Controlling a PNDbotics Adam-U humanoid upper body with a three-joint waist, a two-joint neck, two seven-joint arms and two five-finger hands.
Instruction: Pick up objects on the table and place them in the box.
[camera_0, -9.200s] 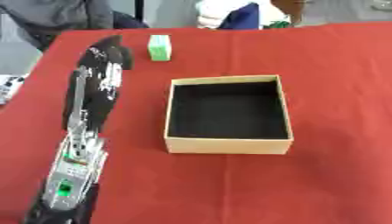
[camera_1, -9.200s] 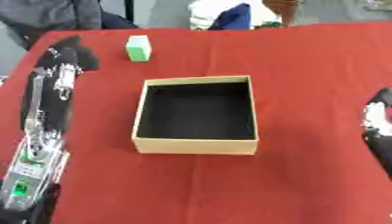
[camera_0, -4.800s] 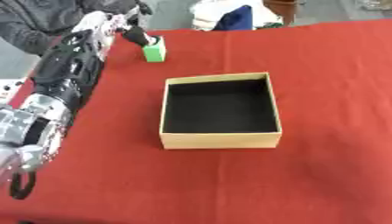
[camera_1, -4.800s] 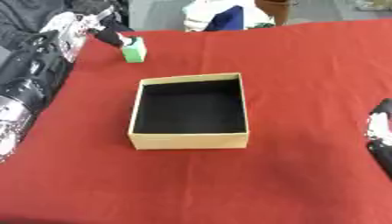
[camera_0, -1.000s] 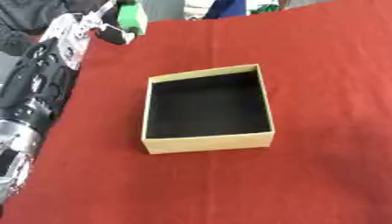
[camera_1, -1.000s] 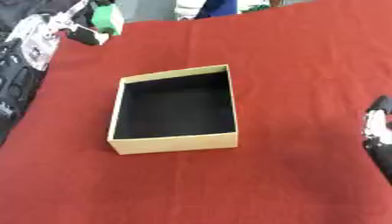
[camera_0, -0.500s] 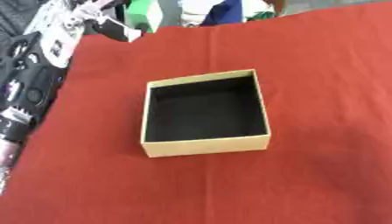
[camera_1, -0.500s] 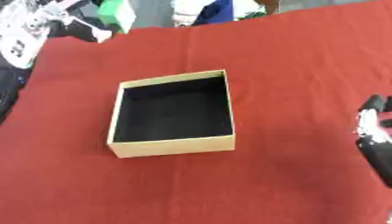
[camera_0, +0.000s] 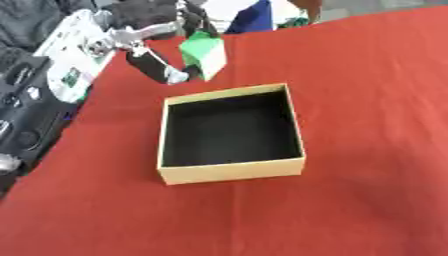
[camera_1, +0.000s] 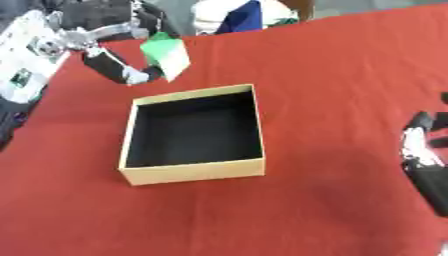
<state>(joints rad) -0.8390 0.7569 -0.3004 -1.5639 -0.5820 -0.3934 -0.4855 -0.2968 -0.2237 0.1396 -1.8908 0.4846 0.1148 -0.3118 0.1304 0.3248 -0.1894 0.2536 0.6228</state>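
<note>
A small green and white box (camera_0: 203, 56) hangs in the air just beyond the far left corner of the open cardboard box (camera_0: 229, 169). My left hand (camera_0: 150, 44) is shut on it, thumb below and fingers above. The cardboard box has a dark inside with nothing in it and stands on the red tablecloth. My right hand (camera_1: 424, 150) rests at the right edge of the right eye view, fingers relaxed, holding nothing.
My left arm (camera_0: 44, 95) stretches along the left edge of the table. Cloth items in white and blue (camera_0: 254, 12) lie past the far table edge. Red cloth (camera_0: 367, 100) spreads to the right of and in front of the box.
My left hand has carried the green box from the far left corner toward the cardboard box. The camera has also shifted.
</note>
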